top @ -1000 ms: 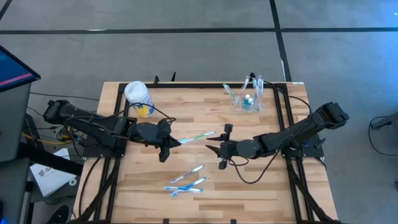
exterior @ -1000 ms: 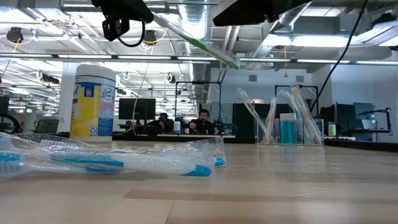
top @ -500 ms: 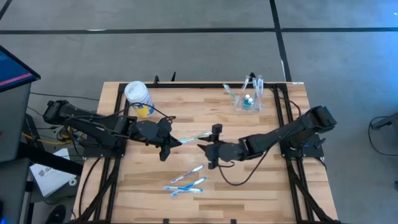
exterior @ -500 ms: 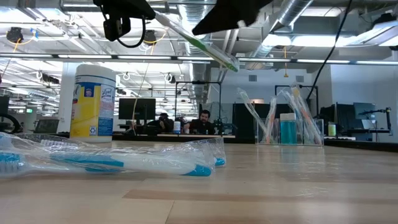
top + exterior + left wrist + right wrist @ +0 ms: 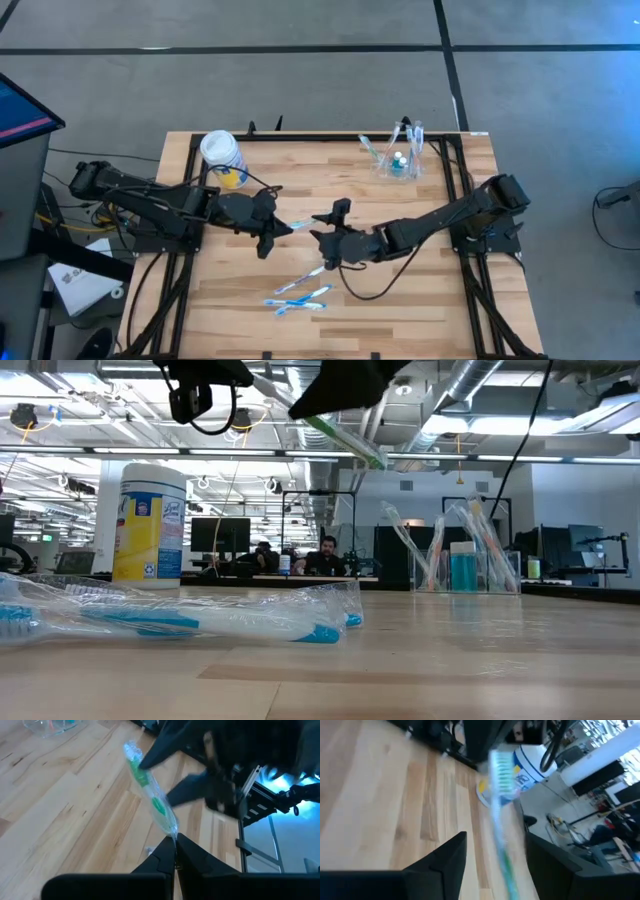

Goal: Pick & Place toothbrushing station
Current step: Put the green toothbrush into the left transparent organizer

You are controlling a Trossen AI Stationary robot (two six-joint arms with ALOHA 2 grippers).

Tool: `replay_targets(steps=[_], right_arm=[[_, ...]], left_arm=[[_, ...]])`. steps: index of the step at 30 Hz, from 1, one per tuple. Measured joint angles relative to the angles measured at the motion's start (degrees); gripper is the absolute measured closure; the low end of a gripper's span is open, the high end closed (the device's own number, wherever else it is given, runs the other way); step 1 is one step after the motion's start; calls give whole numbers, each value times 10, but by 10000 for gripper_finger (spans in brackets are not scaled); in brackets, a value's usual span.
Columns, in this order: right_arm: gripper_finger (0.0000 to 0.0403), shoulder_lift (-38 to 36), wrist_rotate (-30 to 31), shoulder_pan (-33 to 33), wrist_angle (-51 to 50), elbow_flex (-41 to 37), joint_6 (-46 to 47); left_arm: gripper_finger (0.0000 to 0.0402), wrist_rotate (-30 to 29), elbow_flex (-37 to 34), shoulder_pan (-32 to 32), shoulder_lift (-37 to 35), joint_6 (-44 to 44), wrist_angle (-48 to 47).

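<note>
A: What is held by the left gripper (image 5: 277, 230)?

B: One end of a green-and-white toothbrush in a clear plastic wrapper (image 5: 300, 224) is pinched between its clenched fingers (image 5: 170, 856). The toothbrush is held in the air above the middle of the pale wooden table (image 5: 440, 290), its free end pointed toward the other arm.

A: And the right gripper (image 5: 322, 227)?

B: It is placed at that free end, with its dark fingers (image 5: 451, 851) partly open, one on each side of the wrapped toothbrush. Nothing is seen to be grasped by it, and whether the wrapper is touched cannot be told.

A: Where is the small see-through plastic cup (image 5: 398, 163)?

B: It is stood upright near the far right corner of the table, well apart from both grippers. Several wrapped toothbrushes are leaned inside it, along with something blue, as the low view (image 5: 462, 565) shows.

A: What else is seen on the table?

B: A white-lidded yellow-and-blue canister (image 5: 223, 158) is stood near the far left corner. Blue-and-white wrapped toothbrushes (image 5: 298, 293) are laid flat toward the near edge, close to one another.
</note>
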Motion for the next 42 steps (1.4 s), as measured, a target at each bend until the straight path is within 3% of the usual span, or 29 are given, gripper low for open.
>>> replay_targets(steps=[8, 31, 42], right_arm=[[244, 51, 47, -1, -2, 39, -30], [390, 61, 39, 0, -8, 73, -45], [396, 61, 38, 0, -14, 73, -30]], left_arm=[[401, 0, 0, 0, 0, 0, 5], [401, 7, 0, 0, 0, 1, 5], [395, 6, -1, 0, 0, 11, 5]])
